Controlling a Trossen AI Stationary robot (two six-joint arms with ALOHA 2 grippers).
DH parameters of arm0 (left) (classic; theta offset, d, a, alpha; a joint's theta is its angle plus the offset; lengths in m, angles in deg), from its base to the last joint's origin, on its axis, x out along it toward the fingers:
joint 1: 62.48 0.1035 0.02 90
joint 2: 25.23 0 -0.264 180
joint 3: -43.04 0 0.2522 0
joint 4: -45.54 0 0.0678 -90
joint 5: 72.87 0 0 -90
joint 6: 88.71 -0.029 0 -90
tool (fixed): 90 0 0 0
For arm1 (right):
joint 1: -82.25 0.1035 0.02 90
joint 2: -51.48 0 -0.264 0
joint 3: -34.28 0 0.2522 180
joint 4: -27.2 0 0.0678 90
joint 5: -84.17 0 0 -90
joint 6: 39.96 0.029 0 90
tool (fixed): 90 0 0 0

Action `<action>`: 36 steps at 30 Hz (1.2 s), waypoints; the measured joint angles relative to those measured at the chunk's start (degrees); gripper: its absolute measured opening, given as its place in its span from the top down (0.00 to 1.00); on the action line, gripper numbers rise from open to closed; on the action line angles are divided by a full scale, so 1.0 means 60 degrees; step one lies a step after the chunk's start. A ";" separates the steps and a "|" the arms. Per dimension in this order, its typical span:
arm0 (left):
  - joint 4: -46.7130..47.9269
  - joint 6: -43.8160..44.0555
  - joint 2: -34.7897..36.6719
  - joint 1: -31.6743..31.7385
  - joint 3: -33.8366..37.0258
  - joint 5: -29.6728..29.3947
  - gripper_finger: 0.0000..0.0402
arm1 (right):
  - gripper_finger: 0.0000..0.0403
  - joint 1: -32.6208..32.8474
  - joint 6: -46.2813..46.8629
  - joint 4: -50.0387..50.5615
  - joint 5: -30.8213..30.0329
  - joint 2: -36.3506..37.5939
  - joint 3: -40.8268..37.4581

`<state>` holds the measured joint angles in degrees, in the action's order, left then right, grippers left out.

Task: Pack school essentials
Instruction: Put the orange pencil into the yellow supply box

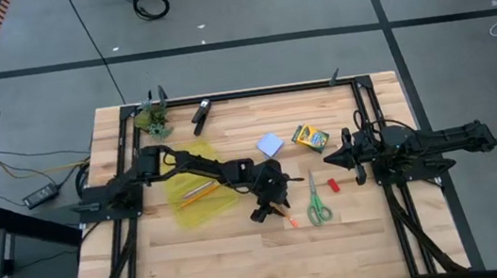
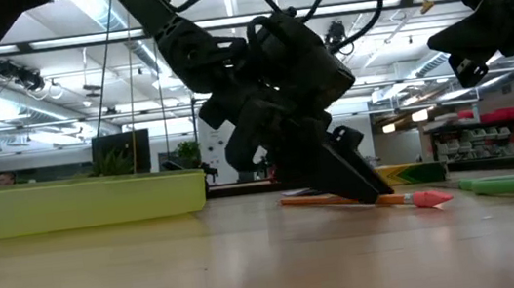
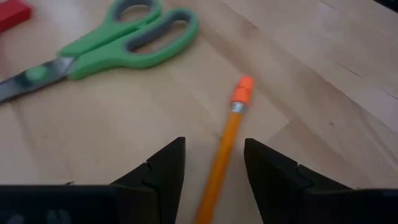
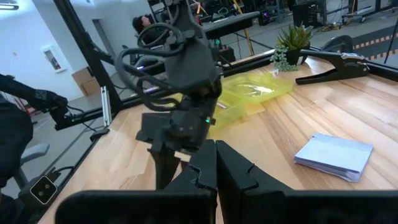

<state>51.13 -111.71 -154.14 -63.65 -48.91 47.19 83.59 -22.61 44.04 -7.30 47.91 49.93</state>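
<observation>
Your left gripper (image 3: pixel 211 168) is lowered to the wooden table (image 1: pixel 244 253), fingers spread either side of an orange pencil (image 3: pixel 225 140) lying flat, not clamping it. Green-handled scissors (image 3: pixel 118 40) lie just beyond the pencil's eraser end. Your right gripper (image 1: pixel 330 158) hovers closed and empty, beyond the scissors from the pencil

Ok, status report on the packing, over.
Left gripper open, low over an orange pencil on the table, jaws either side. Right gripper shut, waiting near the crayon box. Scissors lie just beyond; nothing blocking.
</observation>
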 joint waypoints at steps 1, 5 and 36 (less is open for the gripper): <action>-0.0178 -0.0075 -0.0071 -0.0037 -0.0010 0.0012 0.57 | 0.98 0.0002 0.0000 -0.0001 0.0001 0.0002 -0.0001; -0.0368 -0.0194 -0.0211 -0.0186 -0.0047 -0.0051 0.57 | 0.98 0.0002 0.0000 0.0000 0.0000 -0.0001 -0.0001; 0.0298 -0.0752 -0.0602 -0.0260 -0.0375 -0.0271 0.96 | 0.98 0.0004 0.0000 0.0004 0.0004 -0.0019 -0.0001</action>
<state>52.92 -116.22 -157.76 -65.21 -51.17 45.56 83.61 -22.61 44.06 -7.28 47.79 49.92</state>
